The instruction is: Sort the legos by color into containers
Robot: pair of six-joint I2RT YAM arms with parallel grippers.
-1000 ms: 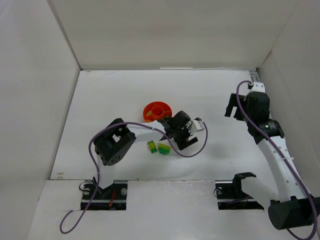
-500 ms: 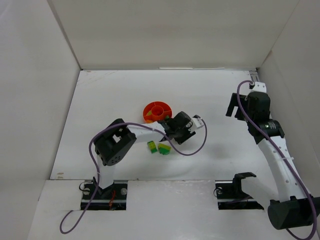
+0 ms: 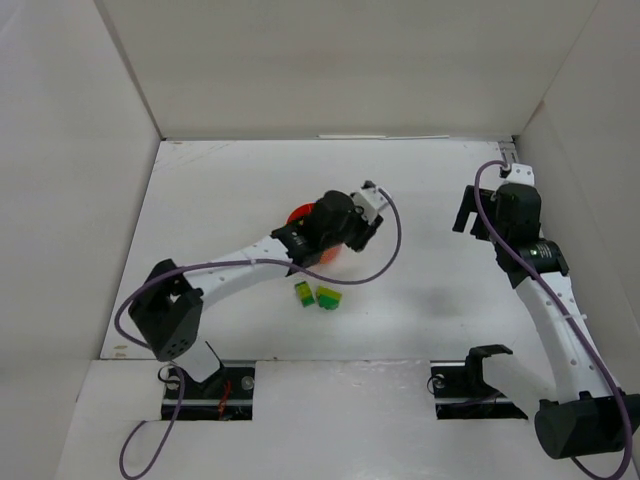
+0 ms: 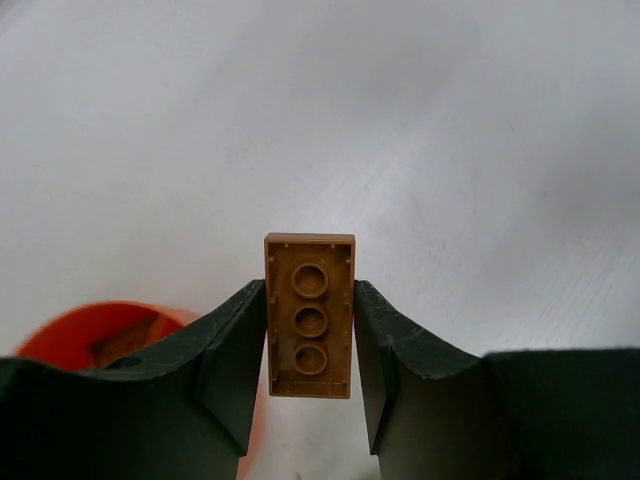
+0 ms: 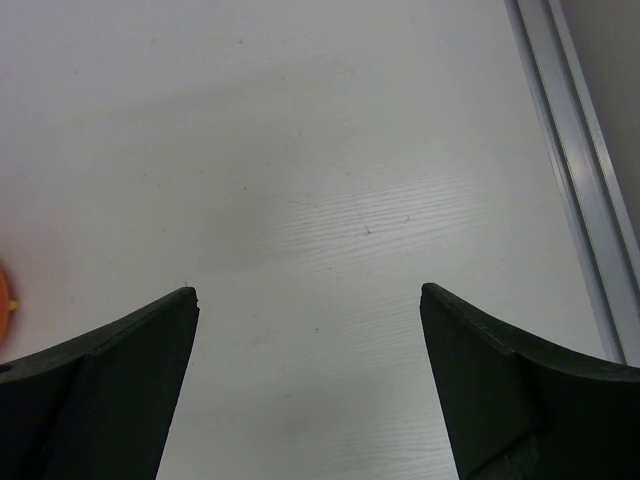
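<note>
In the left wrist view a brownish lego (image 4: pixel 310 315) shows its hollow underside, pinched by its long sides between my left gripper's (image 4: pixel 310 340) dark fingers (image 4: pixel 232 360). Part of the orange dish, the containers (image 4: pixel 105 330), lies just below and to the left of it. From above, the left wrist (image 3: pixel 332 222) hangs over the dish (image 3: pixel 298 214) and hides most of it. Two green-and-yellow legos (image 3: pixel 304 293) (image 3: pixel 328 297) lie on the table in front of the dish. My right gripper (image 5: pixel 310 300) is open over bare table at the right (image 3: pixel 467 212).
White walls close in the table on the left, back and right. A metal rail (image 5: pixel 575 170) runs along the right edge beside the right gripper. The left arm's purple cable (image 3: pixel 385 250) loops beside the dish.
My left gripper shut on the brownish lego to the right of the two loose legos, rose, and swung back to the right of the orange dish. The right arm has not moved.
</note>
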